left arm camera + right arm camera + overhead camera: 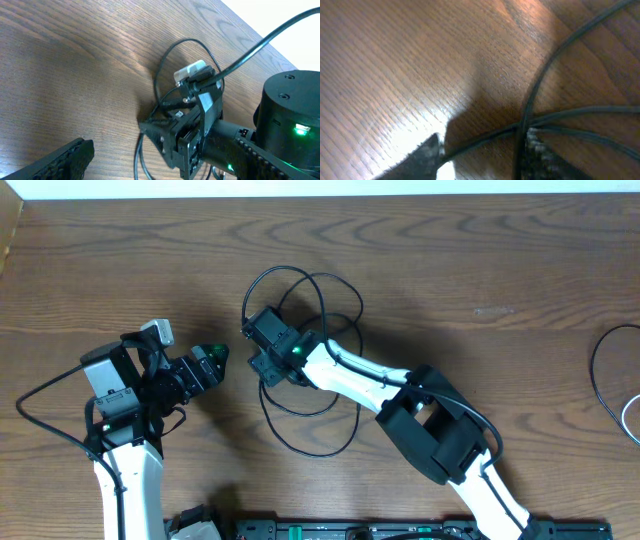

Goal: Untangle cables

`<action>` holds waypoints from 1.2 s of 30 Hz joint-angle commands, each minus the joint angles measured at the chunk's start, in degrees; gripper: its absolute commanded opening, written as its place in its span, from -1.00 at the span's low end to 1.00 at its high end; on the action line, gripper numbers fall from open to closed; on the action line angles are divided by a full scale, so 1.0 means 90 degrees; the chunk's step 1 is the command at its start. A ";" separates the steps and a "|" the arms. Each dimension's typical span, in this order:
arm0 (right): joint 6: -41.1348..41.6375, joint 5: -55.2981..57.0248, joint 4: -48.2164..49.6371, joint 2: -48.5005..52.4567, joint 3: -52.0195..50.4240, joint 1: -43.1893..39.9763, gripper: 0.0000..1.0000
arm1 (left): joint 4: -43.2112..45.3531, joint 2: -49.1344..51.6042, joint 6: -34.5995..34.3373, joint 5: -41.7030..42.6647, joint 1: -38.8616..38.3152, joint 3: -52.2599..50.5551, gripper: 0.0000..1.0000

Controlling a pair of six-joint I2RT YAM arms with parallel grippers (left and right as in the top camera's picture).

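A tangle of thin black cables (318, 453) lies in loose overlapping loops at the middle of the table. My right gripper (262, 352) is down on the left part of this tangle. In the right wrist view its jaws (485, 150) stand apart. One thin strand (480, 140) runs across the gap between them, and a thicker strand (540, 85) crosses by the right fingertip (545, 160). My left gripper (215, 360) hovers open just left of the tangle and holds nothing. One of its fingers (60, 160) shows, with the cable loop (172, 50) ahead of it.
At the table's right edge lie another black cable (595, 370) and a white-grey one (630, 420). The right arm (430, 420) stretches from the front edge over the tangle. A thick black wire (40, 395) loops out from the left arm.
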 commanded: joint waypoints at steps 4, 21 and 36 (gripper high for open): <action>0.0221 -0.0056 -0.0748 0.1044 -0.0595 0.0007 -0.65 | -0.0017 -0.0036 0.0041 -0.0058 0.0032 -0.0022 0.79; 0.0255 0.0367 -0.2137 0.0935 0.0262 -0.1076 -0.98 | -0.0017 -0.0036 0.0041 -0.0058 0.0032 -0.0022 0.79; -0.0661 0.0886 -0.3942 -0.0323 0.2307 -0.2895 -0.98 | -0.0017 -0.0036 0.0039 0.0214 0.0032 -0.0022 0.80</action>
